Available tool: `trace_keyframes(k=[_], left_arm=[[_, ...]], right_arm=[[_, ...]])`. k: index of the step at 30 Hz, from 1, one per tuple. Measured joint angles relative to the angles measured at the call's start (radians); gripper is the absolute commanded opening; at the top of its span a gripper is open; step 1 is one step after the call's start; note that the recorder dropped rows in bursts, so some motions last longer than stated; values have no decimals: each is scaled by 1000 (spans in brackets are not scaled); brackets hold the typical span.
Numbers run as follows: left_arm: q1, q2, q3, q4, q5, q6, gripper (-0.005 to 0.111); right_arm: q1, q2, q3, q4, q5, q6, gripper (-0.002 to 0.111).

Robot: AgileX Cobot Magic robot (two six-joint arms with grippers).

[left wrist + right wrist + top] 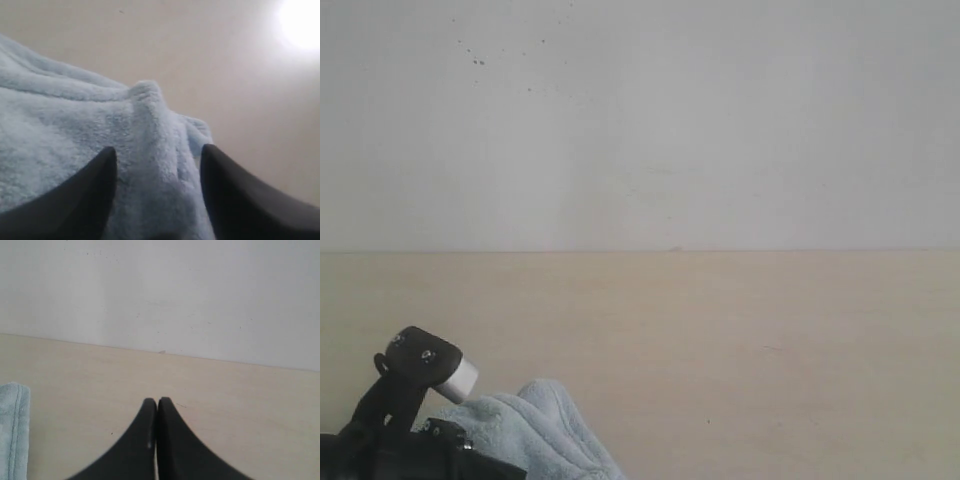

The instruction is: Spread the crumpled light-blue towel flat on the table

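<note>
While my left gripper (158,150) hangs with jaws spread astride a ridge of the bunched towel (60,135) at the left front of the table (740,330), and my right gripper (157,401) is pinched closed on nothing, I might grab several layers and drag the heap rather than unfold it.

We see a plain white wall (720,120) across the background, a scatter of small dark specks (478,62) on its upper left.
</note>
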Motion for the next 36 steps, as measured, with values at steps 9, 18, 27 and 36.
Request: trace_keyframes(k=[9, 18, 27, 36], left_arm=[[0, -76, 0, 0, -194, -4, 59], [0, -125, 2, -2, -88, -6, 55], [0, -64, -35, -2, -23, 23, 54], [0, 149, -154, -2, 50, 46, 54]], right_arm=[[0, 0, 0, 0, 0, 0, 0], [0, 0, 0, 0, 0, 0, 0], [0, 0, 0, 0, 0, 0, 0], [0, 0, 0, 0, 0, 0, 0]])
